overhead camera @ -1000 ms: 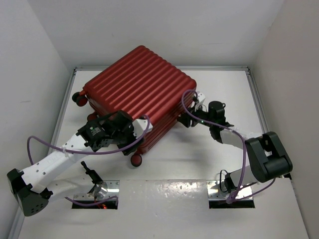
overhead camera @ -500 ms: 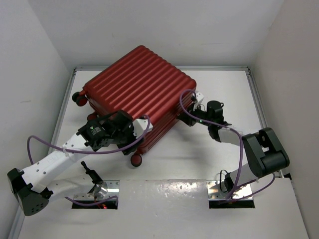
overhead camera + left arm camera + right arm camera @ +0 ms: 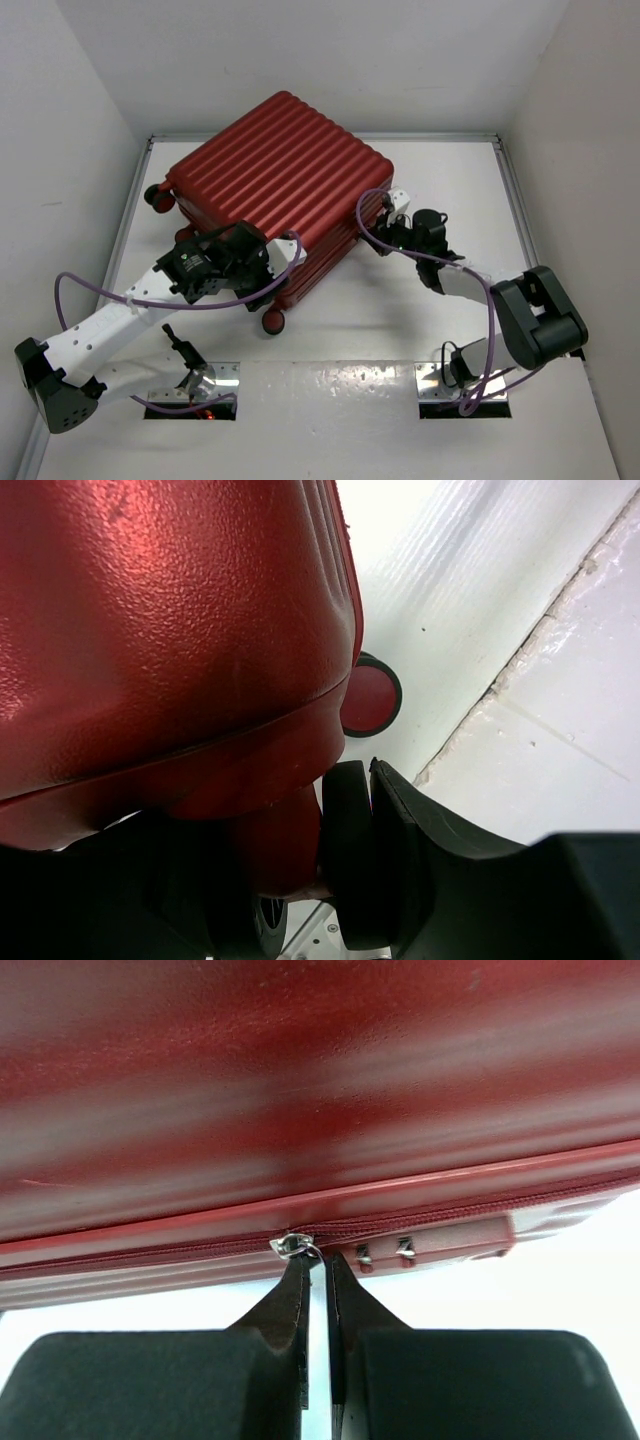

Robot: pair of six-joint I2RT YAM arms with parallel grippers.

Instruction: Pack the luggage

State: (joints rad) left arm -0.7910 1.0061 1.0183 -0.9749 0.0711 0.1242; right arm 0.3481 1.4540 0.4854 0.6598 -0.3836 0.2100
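The luggage is a dark red ribbed suitcase lying flat and closed across the back of the table. My left gripper sits at its near corner. In the left wrist view the left gripper is closed around a black wheel and its red mount under the luggage shell. My right gripper is against the luggage's right side. The right wrist view shows the right gripper shut, its tips pinching the silver zipper pull on the seam of the luggage.
Another wheel sticks out toward the near edge, and one more shows at the left corner. A small lock block sits just right of the zipper pull. White walls enclose the table on three sides.
My right gripper has closed on the zipper pull and shifted slightly left against the suitcase side. The left arm and the luggage have not moved.
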